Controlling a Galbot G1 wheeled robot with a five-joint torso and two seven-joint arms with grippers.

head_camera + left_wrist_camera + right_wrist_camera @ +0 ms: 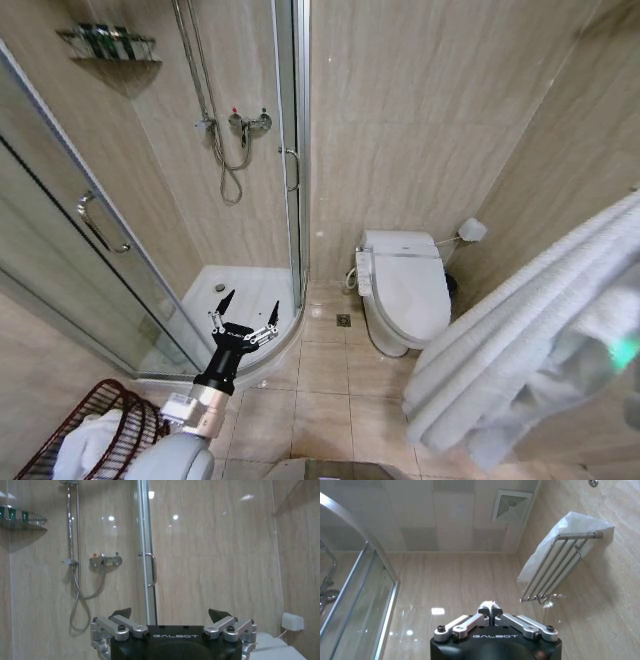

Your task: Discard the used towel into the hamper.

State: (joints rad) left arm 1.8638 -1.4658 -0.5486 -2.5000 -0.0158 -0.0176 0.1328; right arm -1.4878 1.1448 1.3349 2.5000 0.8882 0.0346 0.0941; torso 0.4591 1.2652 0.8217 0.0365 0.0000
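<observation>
A large white towel (520, 340) hangs in folds at the right of the head view, high above the floor. In the right wrist view my right gripper (490, 611) is shut, with a tuft of that white towel (490, 604) pinched between its tips, and it points up toward the ceiling. The hamper (108, 405), a reddish-brown wire basket, stands on the floor at the lower left with a white cloth (85, 450) inside. My left gripper (247, 309) is open and holds nothing, raised in front of the shower just right of the hamper; its spread fingers (121, 612) face the shower wall.
A glass shower enclosure (100, 250) with a curved tray takes up the left. A white toilet (405, 290) stands against the back wall, with a floor drain (343, 320) to its left. A wall towel rack (555, 566) with white cloth hangs high on the right wall.
</observation>
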